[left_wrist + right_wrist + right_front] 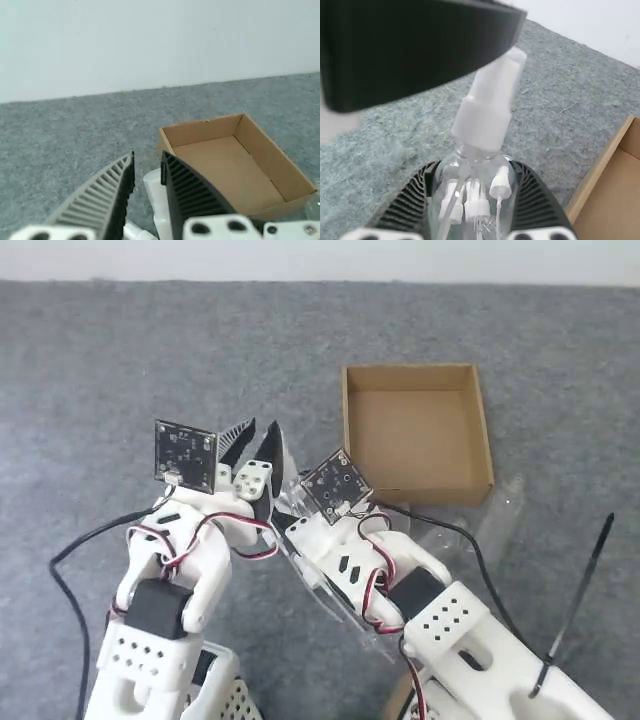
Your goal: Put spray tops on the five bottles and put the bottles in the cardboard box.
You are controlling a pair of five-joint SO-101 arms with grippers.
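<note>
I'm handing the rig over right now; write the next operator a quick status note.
Right pincer: shut on a clear bottle that has a spray top on its neck.
Left pincer: nearly shut, close beside that spray top.
Box: no bottle in it yet.
Done: a top is on this bottle; I cannot tell whether it is tight.
Left: put this bottle in the box, then top and box the others.

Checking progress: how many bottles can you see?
2: a bottle in the right claw, and seemingly another bottle lying right of the cardboard box. Others may hide beneath the arms.
</note>
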